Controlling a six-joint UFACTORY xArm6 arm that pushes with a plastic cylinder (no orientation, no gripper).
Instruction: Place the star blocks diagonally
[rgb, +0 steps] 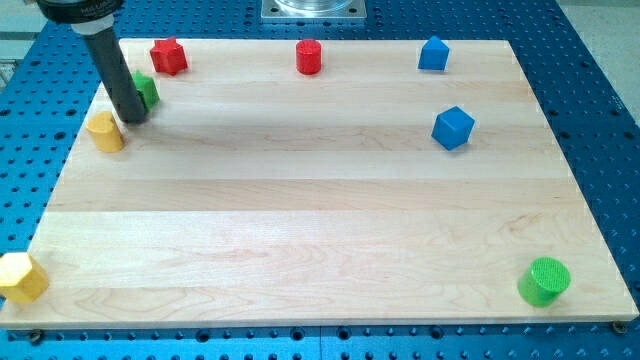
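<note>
- My tip (133, 119) sat at the board's upper left corner, pressed in between the green block (146, 90) and the yellow block (105, 131). It looked to be touching the green one; the yellow one lay just beside it on the view's left.
- No claw on this rig, only the rod, so nothing was clenched or grasped. Contact was by pushing alone.
- The red star block (169, 56) stood at the top edge, just above and to the right of the green block, apart from my tip.
- The rod hid much of the green block, so I could not be sure of its shape. It may be the second star.
- Elsewhere: a red cylinder (309, 57) at top centre, two blue blocks (433, 53) (453, 127) on the right, a green cylinder (545, 280) at bottom right, and a yellow hexagonal block (20, 277) at bottom left.
- Judgement: the step in hand was working the green block near the red star, with the diagonal only roughly set.
- The next move would call for a short, careful nudge, keeping clear of the yellow block and the board edge.
</note>
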